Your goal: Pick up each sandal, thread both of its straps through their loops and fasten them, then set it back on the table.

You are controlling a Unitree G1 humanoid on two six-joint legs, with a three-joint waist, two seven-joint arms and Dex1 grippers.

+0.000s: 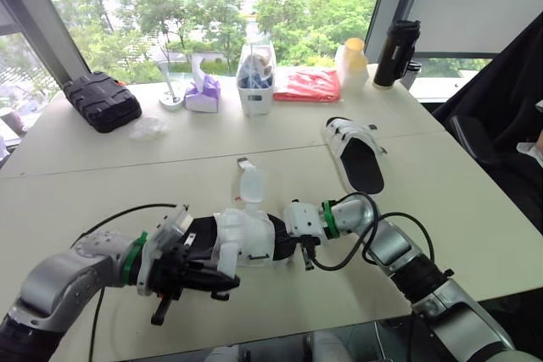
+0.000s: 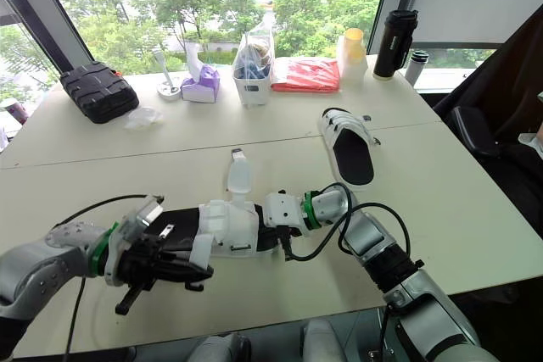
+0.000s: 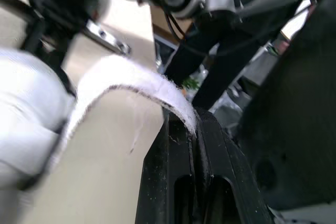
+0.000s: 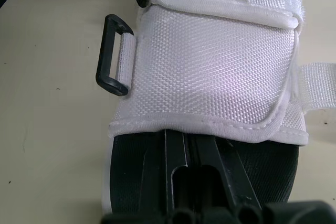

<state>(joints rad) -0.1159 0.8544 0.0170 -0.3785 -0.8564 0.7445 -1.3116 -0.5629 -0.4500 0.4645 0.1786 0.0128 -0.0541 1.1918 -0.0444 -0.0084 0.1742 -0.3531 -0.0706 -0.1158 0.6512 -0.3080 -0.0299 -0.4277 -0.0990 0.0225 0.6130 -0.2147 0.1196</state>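
Left claw (image 1: 212, 277) is closed on the end of a white strap (image 3: 131, 80). In the left wrist view the strap's frayed edge is pinched between the two black fingers (image 3: 220, 150).

Right claw (image 4: 190, 137) is narrow. Its fingers lie side by side with only a thin seam between them, resting on the black footbed under the white upper. Whether they grip anything cannot be told.

The near sandal (image 1: 246, 239) lies crosswise on the tabletop (image 1: 467, 201), with the left claw at its left end and the right claw at its right end. A second white strap (image 1: 252, 186) runs from the sandal's upper away toward the window, unfastened. A black plastic loop (image 4: 111, 55) juts from the side of the upper, with nothing threaded through it.

The second sandal (image 1: 356, 154) lies beyond the near sandal and to its right, well apart from it, sole down.

Farther beyond the near sandal, along the window edge, stand from left to right:
- a black case (image 1: 102, 101)
- a crumpled clear wrapper (image 1: 148, 129)
- a tissue box (image 1: 202, 95)
- a white container (image 1: 256, 82)
- a red packet (image 1: 307, 85)
- a yellow-capped bottle (image 1: 352, 61)
- a black flask (image 1: 396, 52)
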